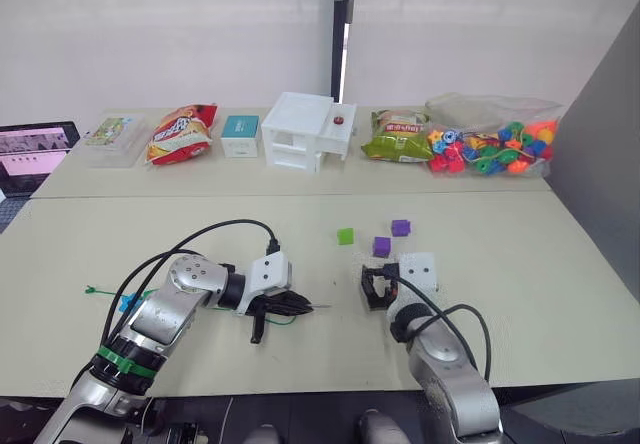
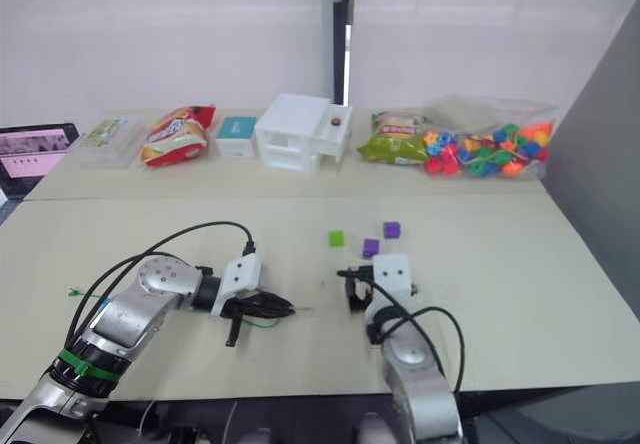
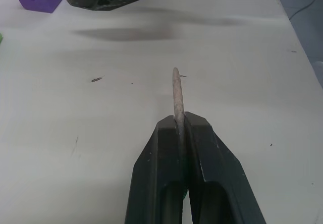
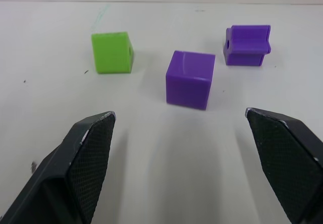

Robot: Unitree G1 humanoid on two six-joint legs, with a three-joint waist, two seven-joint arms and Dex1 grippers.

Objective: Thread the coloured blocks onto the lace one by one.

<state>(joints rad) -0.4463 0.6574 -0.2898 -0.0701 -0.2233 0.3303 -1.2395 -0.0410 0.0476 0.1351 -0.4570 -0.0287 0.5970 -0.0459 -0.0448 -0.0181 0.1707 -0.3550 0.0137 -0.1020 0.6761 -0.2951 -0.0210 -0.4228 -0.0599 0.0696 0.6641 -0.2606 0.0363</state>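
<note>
From the head camera, the left gripper (image 1: 290, 307) is clamped on the lace (image 1: 110, 295), which trails toward nine o'clock. In the left wrist view, the tip (image 3: 176, 90) juts straight out. In the right wrist view, the right gripper (image 4: 189, 148) gapes wide; the nearer purple block (image 4: 190, 79) sits at twelve o'clock, so it should advance centred and pinch the block's blank faces.

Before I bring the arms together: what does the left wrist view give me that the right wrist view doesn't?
Left wrist view: the lace tip clamped in the left gripper, jaws shut. Right wrist view: the right gripper, jaws open, facing the light green block, near purple block and far purple block. Shared: the table and one purple block, probably the near one.
</note>
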